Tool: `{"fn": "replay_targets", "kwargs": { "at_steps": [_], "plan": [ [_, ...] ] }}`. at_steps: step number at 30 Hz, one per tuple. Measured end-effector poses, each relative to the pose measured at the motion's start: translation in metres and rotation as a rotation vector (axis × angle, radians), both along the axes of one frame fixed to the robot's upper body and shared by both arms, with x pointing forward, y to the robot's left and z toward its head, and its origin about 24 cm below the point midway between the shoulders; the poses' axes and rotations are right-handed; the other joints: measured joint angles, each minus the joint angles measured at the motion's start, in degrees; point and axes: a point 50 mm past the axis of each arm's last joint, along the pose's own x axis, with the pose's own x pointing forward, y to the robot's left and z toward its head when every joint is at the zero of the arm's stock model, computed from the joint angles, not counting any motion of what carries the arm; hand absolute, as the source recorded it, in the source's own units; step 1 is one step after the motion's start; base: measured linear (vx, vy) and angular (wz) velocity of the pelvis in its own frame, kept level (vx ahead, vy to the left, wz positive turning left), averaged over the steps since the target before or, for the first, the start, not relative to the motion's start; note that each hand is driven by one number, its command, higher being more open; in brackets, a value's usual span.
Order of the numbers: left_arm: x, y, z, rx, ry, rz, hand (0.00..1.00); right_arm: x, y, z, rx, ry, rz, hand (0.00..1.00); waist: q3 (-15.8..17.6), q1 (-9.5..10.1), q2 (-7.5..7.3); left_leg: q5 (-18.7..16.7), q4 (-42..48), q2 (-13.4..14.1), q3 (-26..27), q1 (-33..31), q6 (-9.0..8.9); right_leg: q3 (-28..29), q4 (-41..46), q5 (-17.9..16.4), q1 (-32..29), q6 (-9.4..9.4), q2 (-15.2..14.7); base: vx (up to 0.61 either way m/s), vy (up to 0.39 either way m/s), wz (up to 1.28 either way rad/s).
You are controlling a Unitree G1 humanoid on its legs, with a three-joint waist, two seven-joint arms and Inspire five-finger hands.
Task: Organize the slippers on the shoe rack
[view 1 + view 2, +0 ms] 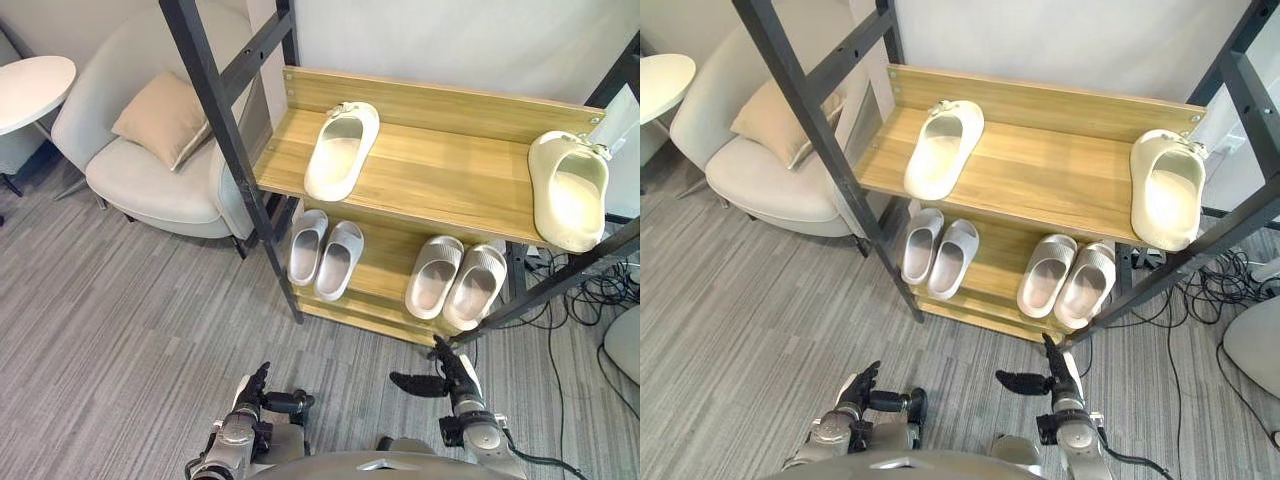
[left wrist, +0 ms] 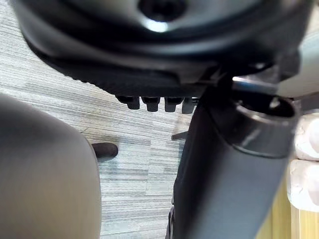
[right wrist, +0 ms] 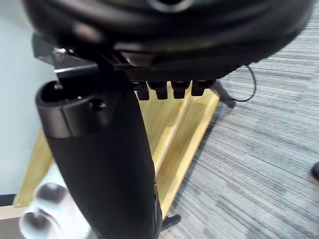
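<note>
A wooden shoe rack [image 1: 440, 110] with a black frame stands ahead. On its top shelf a cream slipper [image 1: 342, 150] lies at the left. A second cream slipper [image 1: 570, 188] sits far off at the right end, its heel over the front edge. The lower shelf holds a pale grey pair [image 1: 325, 252] on the left and a beige-grey pair [image 1: 457, 280] on the right. My left hand [image 1: 255, 392] and right hand [image 1: 447, 378] hover low over the floor in front of the rack, both open and holding nothing. The right hand's fingers point towards the lower shelf.
A cream armchair [image 1: 150, 180] with a tan cushion [image 1: 163, 118] stands left of the rack, and a round white table [image 1: 30, 88] beyond it. Slanted black frame posts [image 1: 230, 150] cross in front of the shelves. Cables [image 1: 590, 290] lie on the floor at the right.
</note>
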Motion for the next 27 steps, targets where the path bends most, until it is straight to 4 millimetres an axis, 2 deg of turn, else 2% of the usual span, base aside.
{"fn": "replay_targets", "kwargs": {
  "at_steps": [5,8,10,11,16,22,27],
  "plan": [
    [0.001,-0.012,0.001,0.005,-0.004,-0.112,1.00,-0.022,-0.004,-0.015,0.011,0.121,-0.078,1.00,-0.83,-1.19,1.00,0.12,-0.52,-0.09,0.27,0.87,-0.01,0.34,-1.08,0.53,0.83,0.08,0.25,-0.01,0.000,-0.03],
    [0.009,-0.035,0.011,-0.017,-0.077,-0.296,1.00,-0.031,-0.008,-0.017,0.031,0.142,-0.143,1.00,-1.02,-1.27,1.32,0.11,-0.52,-0.22,0.11,0.90,-0.02,0.17,-1.85,0.86,1.31,0.09,0.42,0.00,0.000,0.03],
    [0.014,-0.054,0.024,-0.060,-0.163,-0.418,1.00,-0.033,-0.008,-0.018,0.031,0.149,-0.148,1.00,-1.15,-1.37,1.37,0.11,-0.53,-0.34,-0.56,1.05,-0.01,-0.56,-2.33,0.85,2.02,0.09,0.42,0.00,-0.007,0.17],
    [0.019,-0.073,0.039,-0.110,-0.244,-0.509,1.00,-0.033,-0.010,-0.018,0.030,0.147,-0.155,1.00,-1.37,-1.29,1.73,0.11,-0.53,-0.62,-0.91,0.93,-0.01,-0.94,-2.59,0.85,2.21,0.09,0.43,0.00,-0.002,0.12],
    [0.027,-0.112,0.079,-0.259,-0.441,-0.676,1.00,-0.032,-0.015,-0.017,0.028,0.135,-0.184,1.00,-2.35,-1.65,3.22,0.02,-0.56,-0.87,-1.94,0.70,-0.03,-2.10,-3.78,0.81,3.06,0.05,0.56,0.01,-0.005,0.12],
    [0.047,-0.126,0.127,-0.354,-0.658,-0.693,1.00,-0.030,-0.015,-0.016,0.027,0.128,-0.185,1.00,-2.66,-2.06,3.65,-0.16,-0.57,-0.86,-2.61,0.71,-0.09,-2.91,-5.07,0.79,4.06,-0.06,0.91,0.02,-0.013,0.05],
    [0.066,-0.124,0.175,-0.397,-0.879,-0.626,1.00,-0.029,-0.016,-0.015,0.027,0.117,-0.194,1.00,-2.68,-2.13,3.65,-0.53,-0.58,-0.90,-2.50,0.73,-0.06,-2.93,-5.85,0.83,4.40,-0.11,0.98,0.01,-0.001,-0.01]
  ]
}}
